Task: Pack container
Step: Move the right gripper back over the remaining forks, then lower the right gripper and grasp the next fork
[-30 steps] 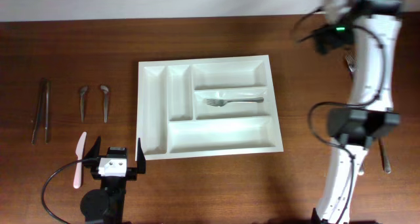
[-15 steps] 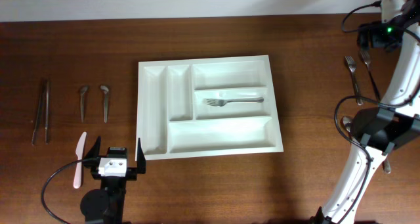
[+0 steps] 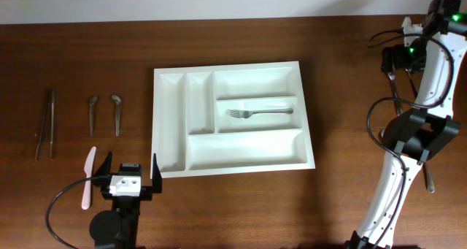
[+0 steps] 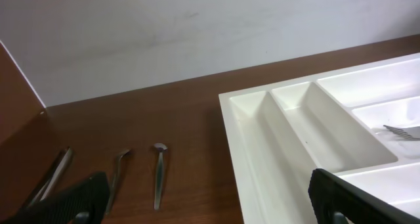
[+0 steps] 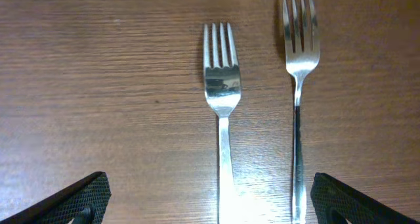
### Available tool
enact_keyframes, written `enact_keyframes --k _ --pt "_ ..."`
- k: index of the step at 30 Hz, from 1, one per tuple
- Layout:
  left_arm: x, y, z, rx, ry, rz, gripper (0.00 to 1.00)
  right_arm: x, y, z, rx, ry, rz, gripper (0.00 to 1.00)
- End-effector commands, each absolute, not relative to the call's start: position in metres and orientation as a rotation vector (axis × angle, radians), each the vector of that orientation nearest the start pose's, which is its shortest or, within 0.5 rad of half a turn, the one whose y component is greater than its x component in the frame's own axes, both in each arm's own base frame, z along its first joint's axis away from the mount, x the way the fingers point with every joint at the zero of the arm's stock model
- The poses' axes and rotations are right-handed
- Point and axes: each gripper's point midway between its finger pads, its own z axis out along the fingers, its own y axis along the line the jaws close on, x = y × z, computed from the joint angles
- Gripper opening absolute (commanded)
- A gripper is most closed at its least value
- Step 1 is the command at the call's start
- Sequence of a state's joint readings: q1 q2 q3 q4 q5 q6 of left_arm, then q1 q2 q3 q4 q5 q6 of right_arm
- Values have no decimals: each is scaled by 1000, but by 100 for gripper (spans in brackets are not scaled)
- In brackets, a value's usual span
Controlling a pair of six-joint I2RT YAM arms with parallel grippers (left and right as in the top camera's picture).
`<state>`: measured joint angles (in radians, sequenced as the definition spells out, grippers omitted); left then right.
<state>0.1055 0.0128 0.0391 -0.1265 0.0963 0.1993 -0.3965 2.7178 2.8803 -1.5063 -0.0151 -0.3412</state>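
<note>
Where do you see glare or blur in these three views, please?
Right wrist: sharp, with bright glare low on the centre fork handle; left wrist: evenly lit, no glare on the white container; overhead: crisp, no motion blur on the right arm.

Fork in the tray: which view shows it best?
Overhead: whole fork visible in the container, middle long compartment. Left wrist catches only its tines at frame edge; right wrist shows two other forks.

One container (image 3: 248, 150), three forks (image 5: 222, 86), at least three spoons (image 3: 93, 112), two long utensils (image 3: 52, 123), one knife (image 3: 87, 177).
</note>
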Motion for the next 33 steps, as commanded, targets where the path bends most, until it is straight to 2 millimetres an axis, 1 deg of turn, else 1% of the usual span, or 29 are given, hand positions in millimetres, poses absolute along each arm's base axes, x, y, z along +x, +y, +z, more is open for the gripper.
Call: enact_keyframes --k 1,13,19,24,33 --pt "243 11 158 155 1664 171 99 504 -216 65 204 2938 -73 99" --pt "243 11 158 155 1664 171 99 499 -216 30 213 2998 -32 99" --pt "243 11 158 155 1664 171 99 504 -220 27 192 2983 -50 99" --pt "243 11 158 155 1664 171 99 502 -227 27 181 2989 -99 99" --pt "243 11 158 155 1664 171 99 503 -228 25 181 2988 -102 99"
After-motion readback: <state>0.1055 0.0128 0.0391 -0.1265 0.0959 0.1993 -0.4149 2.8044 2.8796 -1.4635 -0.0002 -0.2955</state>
